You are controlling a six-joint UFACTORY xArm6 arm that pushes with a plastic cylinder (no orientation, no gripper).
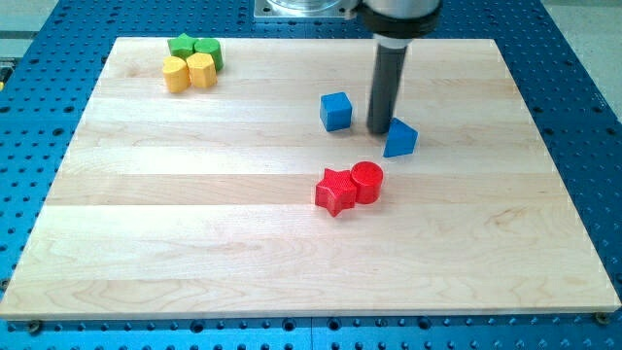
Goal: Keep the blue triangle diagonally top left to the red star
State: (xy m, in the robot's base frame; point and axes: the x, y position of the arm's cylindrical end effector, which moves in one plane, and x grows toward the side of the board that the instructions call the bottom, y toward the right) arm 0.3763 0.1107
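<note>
The blue triangle (400, 139) lies right of the board's middle, up and to the right of the red star (336, 191). The red star sits near the centre, touching a red cylinder (367, 182) on its right. My tip (380, 129) rests on the board just left of the blue triangle, touching or nearly touching its upper left edge. A blue cube (336, 111) lies a short way to the left of my tip.
A cluster of four blocks sits at the board's top left: a green star (181, 46), a green block (208, 52), a yellow block (175, 74) and a yellow hexagon (201, 70). The wooden board (194, 233) lies on a blue perforated table.
</note>
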